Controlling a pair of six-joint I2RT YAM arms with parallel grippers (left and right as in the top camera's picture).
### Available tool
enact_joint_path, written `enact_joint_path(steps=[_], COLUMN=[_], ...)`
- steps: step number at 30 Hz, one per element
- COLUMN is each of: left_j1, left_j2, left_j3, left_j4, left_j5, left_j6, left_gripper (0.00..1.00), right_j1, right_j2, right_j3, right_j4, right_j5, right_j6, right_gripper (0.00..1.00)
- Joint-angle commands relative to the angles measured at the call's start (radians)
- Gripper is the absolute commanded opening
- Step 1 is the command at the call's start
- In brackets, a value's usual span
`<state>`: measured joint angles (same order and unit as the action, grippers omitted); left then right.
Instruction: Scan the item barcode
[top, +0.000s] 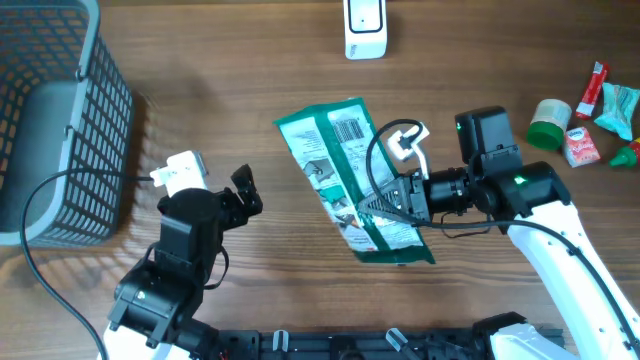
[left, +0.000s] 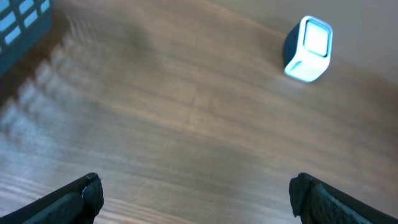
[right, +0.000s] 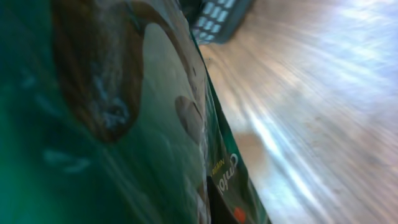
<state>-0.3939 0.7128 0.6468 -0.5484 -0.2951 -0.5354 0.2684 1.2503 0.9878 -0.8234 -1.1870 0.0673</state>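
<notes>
Holding the green packet (top: 352, 180) at the middle of the surface (top: 250, 100), the right arm (top: 540, 200) has its jaws clamped shut on the packet's lower right edge. The barcode (top: 349, 129) faces up at the far end, near the white scanner (top: 366, 28), which the top edge cuts off. The left arm (top: 190, 230) sits well apart, jaws spread wide on nothing, with bare wood between it and the packet. A grey basket (top: 60, 120) fills the left side, while a green-capped jar (top: 549, 124) and sachets (top: 600, 110) crowd the far right. The right wrist view is over half blurred green wrapper, its own jaws hidden.
</notes>
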Motion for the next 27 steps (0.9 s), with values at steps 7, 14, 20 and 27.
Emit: enact_joint_path(steps=[7,14,20,27], left_j1=[-0.007,-0.007,-0.007,-0.007], left_j2=[0.087,0.169,0.248,0.306], left_j3=[-0.005,-0.005,-0.005,-0.005], left_j4=[-0.021,-0.021,-0.021,-0.01], left_j5=[-0.02,-0.02,-0.02,-0.033], left_j6=[0.011,0.011,0.011,0.027], left_gripper=[1.0,1.0,1.0,1.0], right_j1=[0.0,0.0,0.0,0.0], right_j2=[-0.015,-0.015,-0.015,-0.014], right_j3=[0.001,0.001,0.001,0.001], right_j4=[0.014,0.039,0.098,0.111], right_j5=[0.058,0.541,0.776,0.776], right_j6=[0.093,0.09,0.09,0.089], right_gripper=[0.04,0.04,0.04,0.04])
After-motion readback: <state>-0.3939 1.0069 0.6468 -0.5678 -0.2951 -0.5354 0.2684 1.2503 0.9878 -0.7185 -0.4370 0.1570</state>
